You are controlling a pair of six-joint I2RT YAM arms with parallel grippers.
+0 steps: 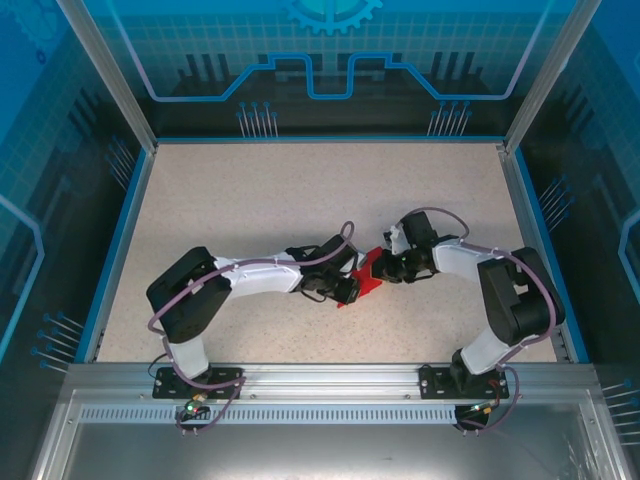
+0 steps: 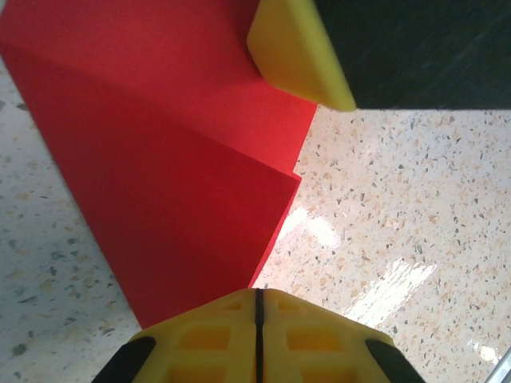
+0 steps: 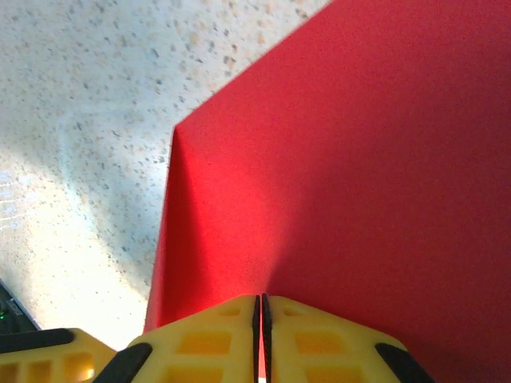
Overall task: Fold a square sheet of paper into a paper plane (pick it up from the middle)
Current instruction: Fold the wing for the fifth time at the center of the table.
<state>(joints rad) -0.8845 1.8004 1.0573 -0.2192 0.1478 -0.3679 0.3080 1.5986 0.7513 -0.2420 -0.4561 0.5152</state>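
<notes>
Yellow jaws of left gripper point(image 2: 257, 297) and right gripper point(image 3: 261, 303) both pinch the folded red paper point(image 2: 160, 159), probably off the speckled worktop point(image 1: 300, 190), arms point(image 1: 260, 275) mostly hiding it.

red paper point(image 1: 372, 284) mostly hidden, folds unclear
</notes>
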